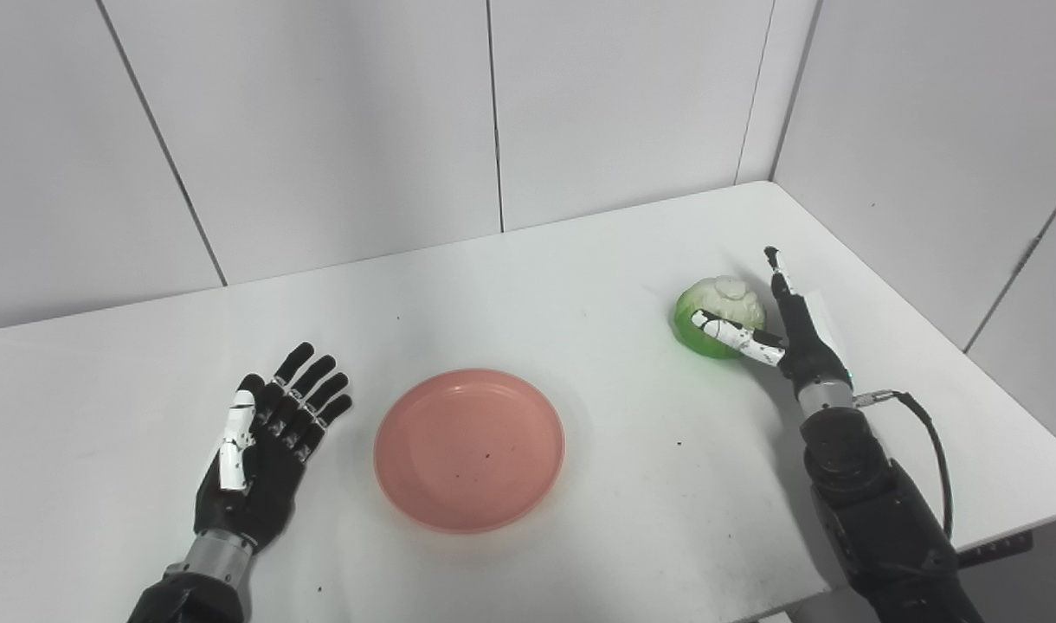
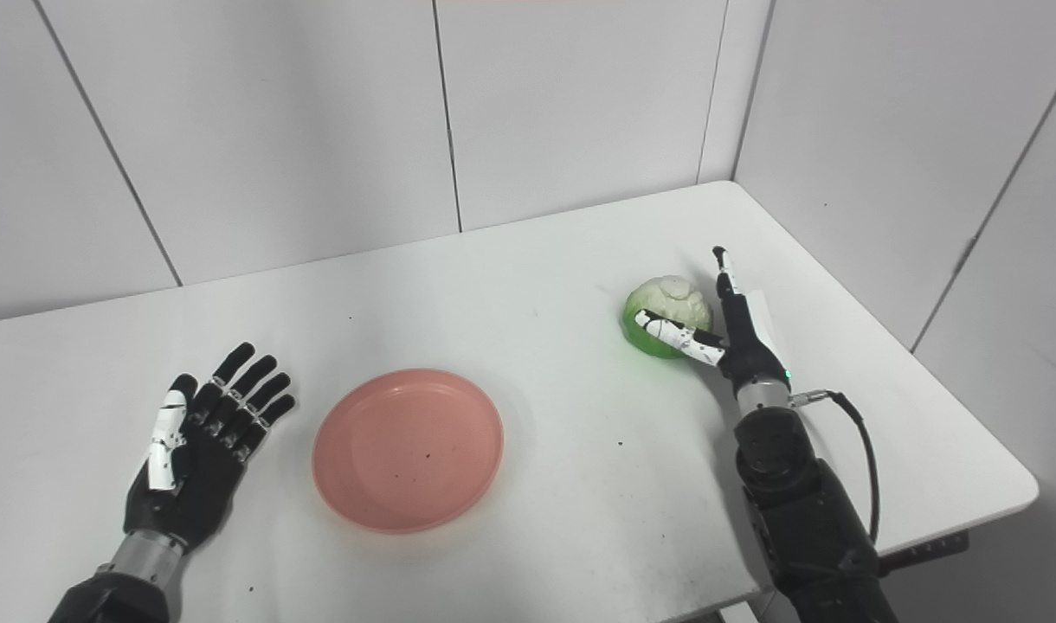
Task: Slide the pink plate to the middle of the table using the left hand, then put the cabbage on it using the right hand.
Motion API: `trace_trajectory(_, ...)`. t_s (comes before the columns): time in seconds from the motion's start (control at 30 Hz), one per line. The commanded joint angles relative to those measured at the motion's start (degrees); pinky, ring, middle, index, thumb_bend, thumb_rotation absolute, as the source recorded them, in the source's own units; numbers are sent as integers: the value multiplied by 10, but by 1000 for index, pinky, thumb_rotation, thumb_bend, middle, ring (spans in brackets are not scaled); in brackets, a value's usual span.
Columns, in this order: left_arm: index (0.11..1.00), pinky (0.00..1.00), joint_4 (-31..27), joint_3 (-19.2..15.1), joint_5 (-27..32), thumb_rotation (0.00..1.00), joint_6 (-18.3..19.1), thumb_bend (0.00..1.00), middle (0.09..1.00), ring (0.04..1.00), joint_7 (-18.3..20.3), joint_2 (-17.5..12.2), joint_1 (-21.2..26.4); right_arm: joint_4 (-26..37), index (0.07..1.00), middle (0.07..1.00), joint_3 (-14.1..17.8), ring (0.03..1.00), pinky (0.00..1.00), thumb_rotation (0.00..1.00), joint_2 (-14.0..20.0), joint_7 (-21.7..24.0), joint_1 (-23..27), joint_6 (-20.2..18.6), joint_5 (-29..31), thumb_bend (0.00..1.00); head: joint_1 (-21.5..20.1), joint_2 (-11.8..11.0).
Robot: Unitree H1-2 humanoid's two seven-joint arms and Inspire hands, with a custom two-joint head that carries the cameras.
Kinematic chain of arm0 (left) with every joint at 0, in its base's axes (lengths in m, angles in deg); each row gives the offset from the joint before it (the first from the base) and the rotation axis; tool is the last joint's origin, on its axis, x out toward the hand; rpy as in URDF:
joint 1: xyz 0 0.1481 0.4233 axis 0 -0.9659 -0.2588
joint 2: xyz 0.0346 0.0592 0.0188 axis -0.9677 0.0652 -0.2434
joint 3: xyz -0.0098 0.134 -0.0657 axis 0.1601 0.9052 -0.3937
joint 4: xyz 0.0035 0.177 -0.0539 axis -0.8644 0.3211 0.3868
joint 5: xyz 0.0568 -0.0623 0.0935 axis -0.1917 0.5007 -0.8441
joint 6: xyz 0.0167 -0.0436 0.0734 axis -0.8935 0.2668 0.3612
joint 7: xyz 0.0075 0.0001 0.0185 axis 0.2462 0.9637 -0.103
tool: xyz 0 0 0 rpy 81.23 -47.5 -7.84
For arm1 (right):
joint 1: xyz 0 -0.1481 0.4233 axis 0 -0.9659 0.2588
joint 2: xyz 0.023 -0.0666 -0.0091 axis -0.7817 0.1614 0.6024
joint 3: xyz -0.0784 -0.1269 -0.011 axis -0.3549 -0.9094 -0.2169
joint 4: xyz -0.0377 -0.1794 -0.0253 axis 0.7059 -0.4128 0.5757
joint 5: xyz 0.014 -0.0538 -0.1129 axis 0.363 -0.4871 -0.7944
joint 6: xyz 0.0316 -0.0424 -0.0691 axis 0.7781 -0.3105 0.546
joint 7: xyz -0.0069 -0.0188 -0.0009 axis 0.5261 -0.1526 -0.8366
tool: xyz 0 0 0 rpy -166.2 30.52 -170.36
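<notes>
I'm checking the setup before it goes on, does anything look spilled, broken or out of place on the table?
Nothing stands out. The pink plate sits flat and empty apart from a few dark specks, as on the table. The cabbage looks whole, with the right hand around it. The left hand lies open beside the plate.

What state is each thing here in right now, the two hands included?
pink plate: empty, flat on the table, between the hands.
cabbage: on the table, not yet on the plate.
left hand: open, holding nothing, beside the plate.
right hand: open around the cabbage, thumb against it, not closed.
</notes>
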Motion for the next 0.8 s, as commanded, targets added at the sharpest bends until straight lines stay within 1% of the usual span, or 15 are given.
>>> trace_trajectory(0.0,868,871,10,-1,-6,1000,2,391,873,865,0,-5,-23,17,1000,1000,2,1000,966,560,18,-1,25,30,3,1000,0,0)
trace_trajectory(0.27,868,868,4,0,-9,1000,7,387,873,862,-8,-3,-24,29,1000,1000,-8,1000,973,552,24,15,22,47,11,1000,0,0)
trace_trajectory(0.37,866,867,3,1,-9,1000,9,381,870,860,-10,-2,-25,35,1000,996,-15,996,955,540,28,22,22,49,8,1000,0,0)
trace_trajectory(0.47,864,870,-1,1,-7,1000,10,375,869,860,-12,-1,-27,35,1000,988,-22,988,933,527,31,27,26,47,7,1000,4,1)
trace_trajectory(0.63,864,866,-3,5,-13,1000,6,378,867,860,-14,-1,-29,29,1000,987,-27,993,947,506,33,36,35,37,11,1000,6,1)
trace_trajectory(0.77,861,867,-4,5,-12,1000,8,385,866,861,-14,1,-29,23,1000,981,-34,980,927,508,36,42,42,30,3,1000,8,1)
